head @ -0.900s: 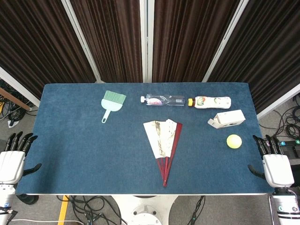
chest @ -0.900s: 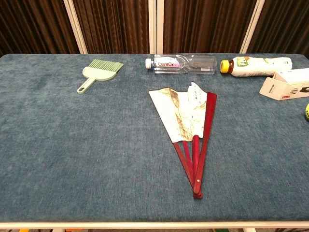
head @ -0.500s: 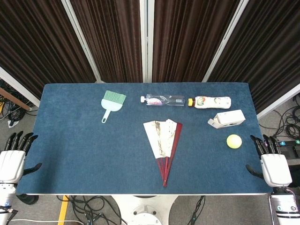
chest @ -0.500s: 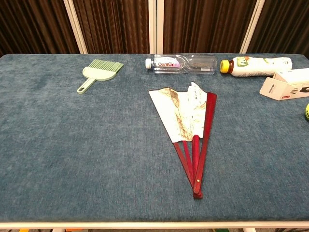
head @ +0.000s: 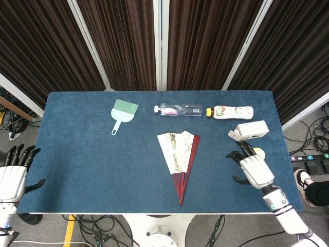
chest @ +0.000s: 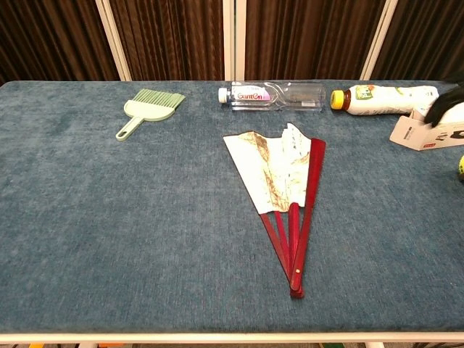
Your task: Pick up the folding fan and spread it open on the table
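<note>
Folding fan [head: 178,157] [chest: 281,187] lies flat near table centre, only partly spread: white paper leaf fanned toward the far side, red ribs converging to the pivot at the near edge. Nothing touches it.

All places relative to the fan. Right hand [head: 253,167] is over the blue table [head: 92,164], to the right of the fan and apart from it, fingers spread, holding nothing. In the chest view only a blurred bit of it [chest: 447,107] shows at the right edge. Yellow ball [head: 259,152] sits just behind that hand, partly hidden by the fingers; a sliver shows in the chest view [chest: 461,167]. White box [head: 250,130] [chest: 428,129] is to the right and further back. Clear water bottle [head: 178,109] [chest: 272,94] lies on its side directly behind the fan, near the far edge; white bottle with a yellow cap [head: 230,111] [chest: 384,98] lies just right of it. Green brush [head: 122,114] [chest: 148,107] is behind and left, well apart.

Left hand [head: 14,174] is far left, off the table's left edge, fingers spread, empty.
</note>
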Controlling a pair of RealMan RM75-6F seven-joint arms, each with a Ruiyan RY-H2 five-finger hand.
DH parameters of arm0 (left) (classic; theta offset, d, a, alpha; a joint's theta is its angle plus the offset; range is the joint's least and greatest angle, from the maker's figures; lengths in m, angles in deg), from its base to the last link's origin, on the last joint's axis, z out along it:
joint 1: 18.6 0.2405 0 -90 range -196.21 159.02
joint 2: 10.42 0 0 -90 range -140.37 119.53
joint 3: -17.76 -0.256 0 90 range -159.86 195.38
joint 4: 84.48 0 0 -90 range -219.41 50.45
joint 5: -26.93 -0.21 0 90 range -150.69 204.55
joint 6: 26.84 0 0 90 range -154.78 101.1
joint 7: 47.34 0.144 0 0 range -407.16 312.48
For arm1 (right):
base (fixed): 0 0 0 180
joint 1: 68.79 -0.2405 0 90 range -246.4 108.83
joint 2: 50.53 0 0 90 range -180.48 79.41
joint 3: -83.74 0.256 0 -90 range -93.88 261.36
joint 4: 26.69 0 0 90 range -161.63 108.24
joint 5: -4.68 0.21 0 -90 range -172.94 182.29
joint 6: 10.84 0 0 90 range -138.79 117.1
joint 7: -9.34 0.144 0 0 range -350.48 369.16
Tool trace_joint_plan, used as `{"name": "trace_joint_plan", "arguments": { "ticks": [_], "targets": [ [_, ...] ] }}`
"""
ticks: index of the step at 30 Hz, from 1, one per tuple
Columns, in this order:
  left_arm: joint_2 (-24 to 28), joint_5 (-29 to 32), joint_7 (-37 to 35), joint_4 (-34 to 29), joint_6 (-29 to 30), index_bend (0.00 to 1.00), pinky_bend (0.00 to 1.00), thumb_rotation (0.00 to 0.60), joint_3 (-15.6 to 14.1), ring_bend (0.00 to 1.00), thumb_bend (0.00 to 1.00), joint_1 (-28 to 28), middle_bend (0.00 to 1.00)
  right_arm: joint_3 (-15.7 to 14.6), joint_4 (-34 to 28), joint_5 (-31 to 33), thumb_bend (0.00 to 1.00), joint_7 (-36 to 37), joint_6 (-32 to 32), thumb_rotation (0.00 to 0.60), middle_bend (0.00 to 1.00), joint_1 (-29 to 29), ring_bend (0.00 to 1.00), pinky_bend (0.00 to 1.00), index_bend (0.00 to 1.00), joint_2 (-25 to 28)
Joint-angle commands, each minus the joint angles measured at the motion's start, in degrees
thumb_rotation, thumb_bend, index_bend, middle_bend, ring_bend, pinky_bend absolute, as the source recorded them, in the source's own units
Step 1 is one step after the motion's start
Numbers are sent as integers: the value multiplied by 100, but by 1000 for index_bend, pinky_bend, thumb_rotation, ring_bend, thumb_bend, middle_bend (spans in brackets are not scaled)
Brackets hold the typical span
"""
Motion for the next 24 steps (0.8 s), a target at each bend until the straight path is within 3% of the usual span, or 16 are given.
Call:
{"name": "trace_joint_plan", "arguments": {
  "ticks": [1, 5, 10, 16, 24],
  "targets": [
    [13, 22, -39, 11, 7, 163, 51, 600, -2, 17, 0, 19, 119, 147, 749, 200, 77, -58, -637, 600, 317, -589, 23, 29, 308, -881],
    [14, 18, -93, 31, 7, 163, 51, 600, 9, 17, 0, 15, 119, 208, 1644, 205, 75, -162, -470, 600, 334, -756, 53, 38, 336, -1821],
    [18, 29, -139, 44, -52, 163, 51, 600, 19, 17, 0, -15, 119, 161, 2738, 86, 53, 184, -207, 600, 354, -931, 111, 55, 461, -2802],
    [11, 41, -220, 81, -87, 163, 51, 600, 28, 17, 0, -30, 119, 145, 3768, -68, 41, 503, 84, 600, 359, -1178, 118, 55, 487, -3485],
    [-5, 31, -401, 130, -136, 163, 51, 600, 17, 17, 0, -47, 119, -26, 4545, -165, 42, 798, 207, 600, 360, -1367, 120, 55, 488, -4012]
  ]
}}
